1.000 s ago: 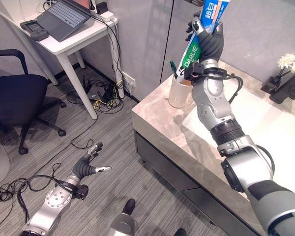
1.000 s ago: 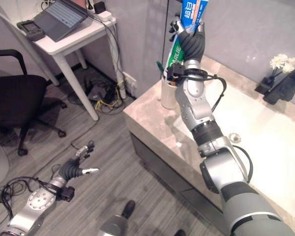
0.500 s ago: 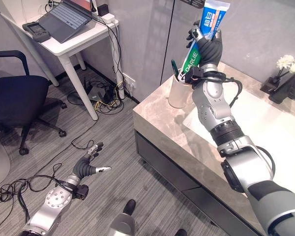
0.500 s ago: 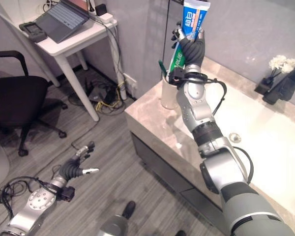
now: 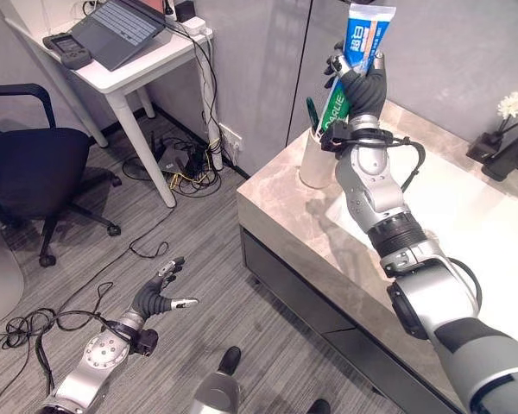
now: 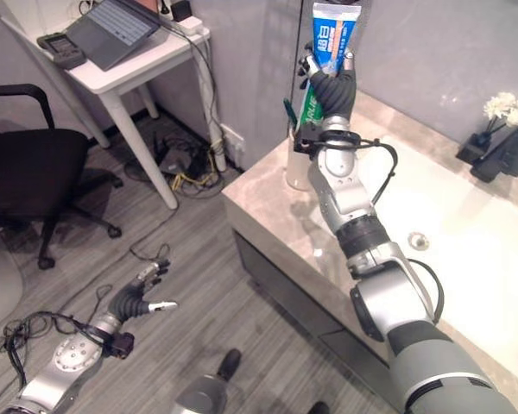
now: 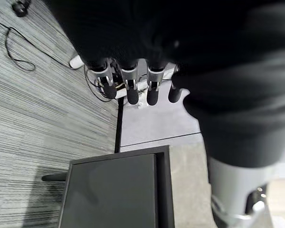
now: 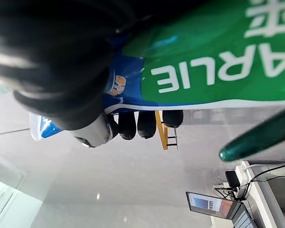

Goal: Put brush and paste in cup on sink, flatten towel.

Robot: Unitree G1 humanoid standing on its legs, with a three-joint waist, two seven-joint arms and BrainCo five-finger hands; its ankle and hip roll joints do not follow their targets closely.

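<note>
At the upper left we see a white desk (image 5: 138,73) carrying an open laptop (image 5: 121,21). A black office chair (image 5: 26,168) stands at left; white flowers (image 5: 516,105) at far right.

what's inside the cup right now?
A green toothbrush stands in the white cup. The toothpaste, gripped by the right hand, reaches toward it; the arm hides its lower end.

The light is soft and even, coming from above. Shadows under the desk (image 5: 147,65) and the chair (image 5: 34,168) at 10 o'clock are faint. The sink (image 5: 492,233) at 3 o'clock glares almost white. Close to the lens, my left hand (image 7: 128,90) and right hand (image 8: 52,61) go nearly black. The paste tube (image 8: 218,61) carries a dull sheen.
</note>
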